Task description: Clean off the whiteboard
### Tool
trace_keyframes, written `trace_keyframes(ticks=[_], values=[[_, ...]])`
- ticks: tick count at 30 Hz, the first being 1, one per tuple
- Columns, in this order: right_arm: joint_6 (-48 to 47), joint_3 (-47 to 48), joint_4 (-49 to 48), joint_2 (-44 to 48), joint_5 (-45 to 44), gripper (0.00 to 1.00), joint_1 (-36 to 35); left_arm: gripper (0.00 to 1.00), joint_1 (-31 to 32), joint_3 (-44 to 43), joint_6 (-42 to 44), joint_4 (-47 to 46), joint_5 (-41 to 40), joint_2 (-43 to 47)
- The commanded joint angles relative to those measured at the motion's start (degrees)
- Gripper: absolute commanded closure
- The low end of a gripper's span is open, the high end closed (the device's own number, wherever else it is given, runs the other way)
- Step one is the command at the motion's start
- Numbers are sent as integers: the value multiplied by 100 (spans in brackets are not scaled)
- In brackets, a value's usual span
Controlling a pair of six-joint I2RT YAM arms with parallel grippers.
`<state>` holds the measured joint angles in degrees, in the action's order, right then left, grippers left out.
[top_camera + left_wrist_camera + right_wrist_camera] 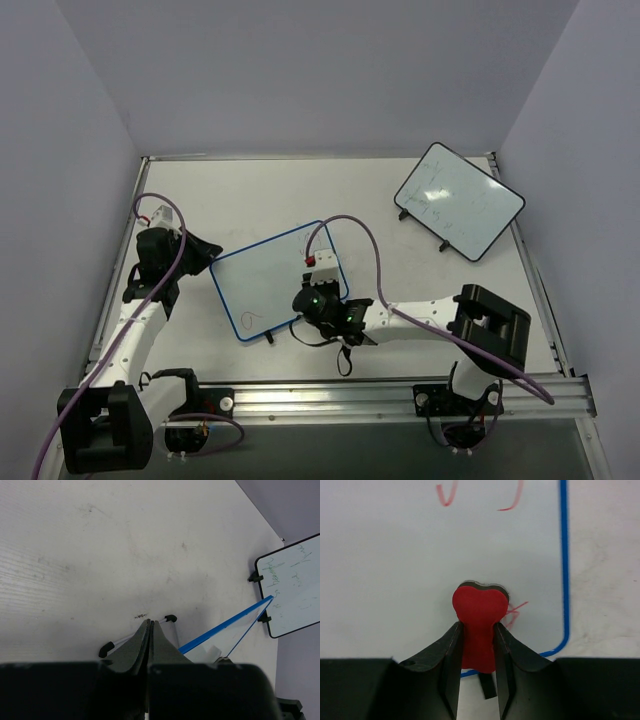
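The blue-rimmed whiteboard (265, 285) lies tilted at the table's middle. A small red scribble (250, 320) shows near its lower left corner. My right gripper (312, 300) stands over the board's near right part and is shut on a red eraser (479, 607); its own wrist hides that eraser in the top view. In the right wrist view the eraser presses on the whiteboard (395, 570) beside a red scribble (514, 612), with two more red strokes (445, 495) farther ahead. My left gripper (207, 252) is shut and empty at the board's left edge, its tips (150, 621) by a black-capped foot (171, 618).
A second, black-rimmed whiteboard (458, 200) with faint green marks stands at the back right, also seen in the left wrist view (292, 590). Grey walls close in the table on three sides. A metal rail (400, 395) runs along the near edge.
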<state>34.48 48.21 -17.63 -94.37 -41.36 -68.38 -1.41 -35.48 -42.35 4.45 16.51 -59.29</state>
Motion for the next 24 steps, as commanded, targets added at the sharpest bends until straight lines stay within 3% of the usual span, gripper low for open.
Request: trace_keyframes(ticks=[1, 9, 24], values=[[383, -320, 487, 567, -293, 100, 421, 98, 71, -37, 60, -102, 106, 93], [446, -593, 568, 1017, -250, 100, 765, 98, 71, -37, 51, -128, 107, 58], [94, 153, -4, -90, -117, 100, 71, 98, 71, -55, 51, -146, 124, 49]])
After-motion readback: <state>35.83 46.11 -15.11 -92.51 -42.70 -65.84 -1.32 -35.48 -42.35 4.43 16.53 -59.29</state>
